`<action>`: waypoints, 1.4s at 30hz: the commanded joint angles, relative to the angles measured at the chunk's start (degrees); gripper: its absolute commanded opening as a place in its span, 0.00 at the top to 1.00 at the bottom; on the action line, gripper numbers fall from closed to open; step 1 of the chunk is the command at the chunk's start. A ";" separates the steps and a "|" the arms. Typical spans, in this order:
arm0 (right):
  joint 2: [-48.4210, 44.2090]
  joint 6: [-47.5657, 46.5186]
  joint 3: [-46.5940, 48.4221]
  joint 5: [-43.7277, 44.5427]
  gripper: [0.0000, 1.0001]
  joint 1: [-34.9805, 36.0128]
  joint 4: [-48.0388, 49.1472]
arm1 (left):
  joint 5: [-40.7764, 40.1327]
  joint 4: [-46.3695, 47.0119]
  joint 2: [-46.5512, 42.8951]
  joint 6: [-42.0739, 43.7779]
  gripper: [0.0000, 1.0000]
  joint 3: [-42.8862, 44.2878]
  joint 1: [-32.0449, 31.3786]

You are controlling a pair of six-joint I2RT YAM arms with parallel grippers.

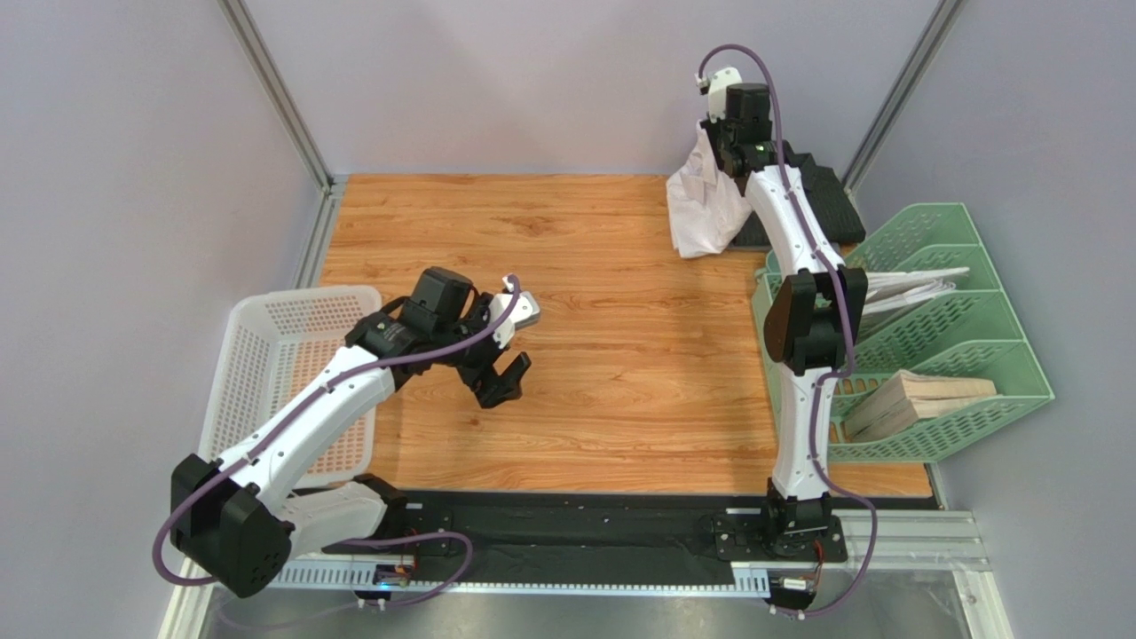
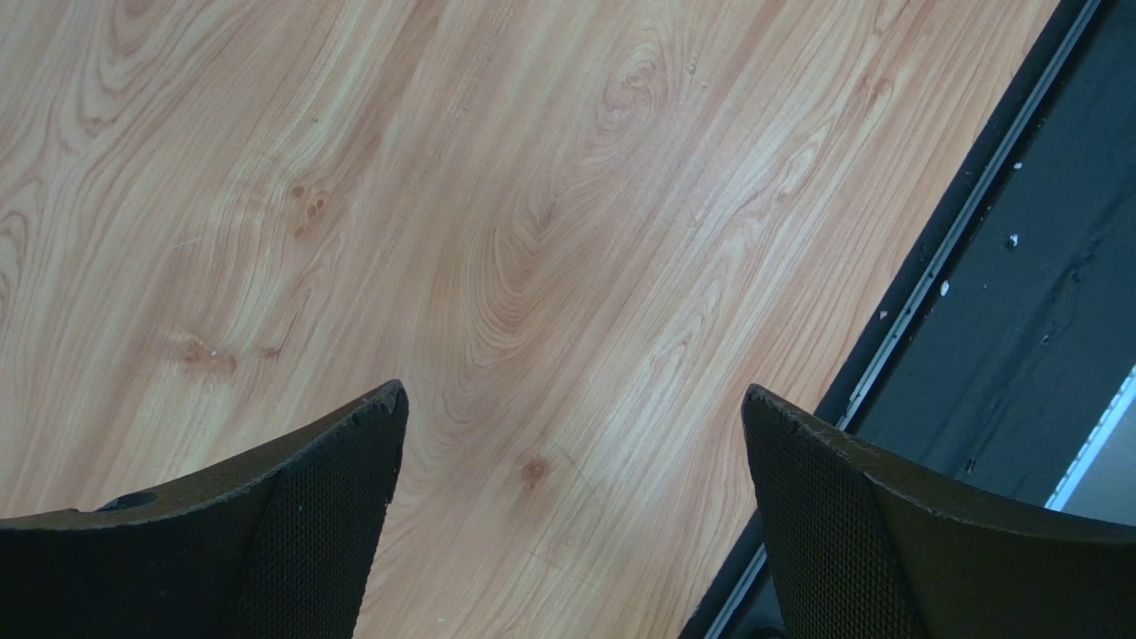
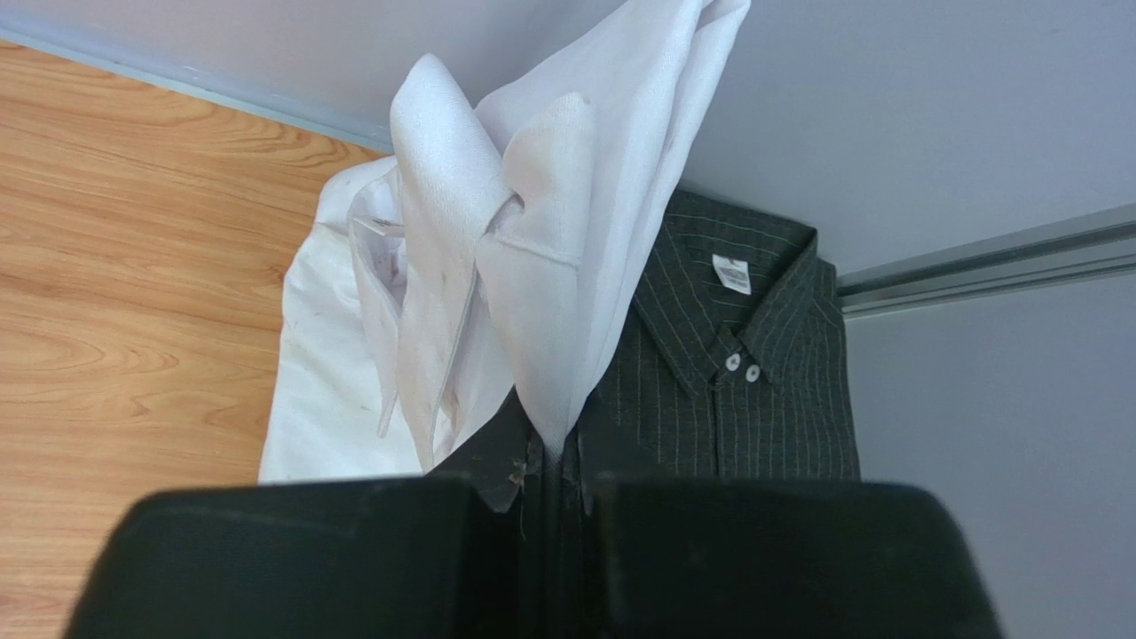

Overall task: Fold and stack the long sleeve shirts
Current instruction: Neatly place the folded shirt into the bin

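Right now your right gripper [image 3: 550, 463] has its fingers pressed together on a fold of the white shirt [image 3: 534, 226]. The cloth hangs bunched from the jaws over the far right corner of the table [image 1: 600, 346], and its lower part rests on the wood. Just beside it, partly under its edge, the dark striped shirt [image 3: 747, 386] lies flat with its collar toward the back wall. In the top view you see the same pair, the white shirt [image 1: 700, 207] left of the arm and the dark one [image 1: 830, 197] right of it.

Your left gripper [image 2: 574, 533] is spread wide and holds nothing. It hovers over bare wood near the table's left side, close to the white mesh basket [image 1: 274, 360]. A green rack [image 1: 980, 366] stands at the right edge.
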 commanded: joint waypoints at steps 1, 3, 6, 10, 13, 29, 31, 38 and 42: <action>-3.24 -3.66 4.01 2.51 1.00 -0.43 4.20 | -0.10 0.12 -0.08 0.77 0.01 0.17 0.27; -3.33 -3.83 5.41 2.77 1.00 -0.52 4.20 | -0.02 0.30 0.00 0.77 0.01 0.17 0.27; -3.51 -4.10 7.00 3.03 1.00 -0.78 4.64 | -0.28 0.30 -0.08 0.86 0.01 0.08 0.36; -3.51 -3.92 8.58 3.65 1.00 -1.22 5.25 | -0.46 0.39 -0.35 1.12 0.01 -0.10 0.36; -3.33 -3.92 8.67 4.18 1.00 -1.66 5.43 | -0.46 0.21 -0.52 1.29 0.01 -0.36 0.36; -3.16 -6.20 8.06 3.48 1.00 -4.74 6.66 | -0.63 -0.32 -0.44 2.44 0.01 -1.15 0.36; -2.98 -6.30 8.06 3.30 1.00 -5.53 7.19 | -0.72 -0.23 -0.26 2.35 0.01 -1.33 0.36; -1.66 -7.52 7.70 1.11 1.00 -7.11 8.15 | -0.81 -0.32 0.18 2.53 0.01 -1.42 0.36; -0.34 -8.40 6.92 0.22 1.00 -9.03 8.42 | -0.81 -0.58 1.05 2.70 0.01 -1.42 0.36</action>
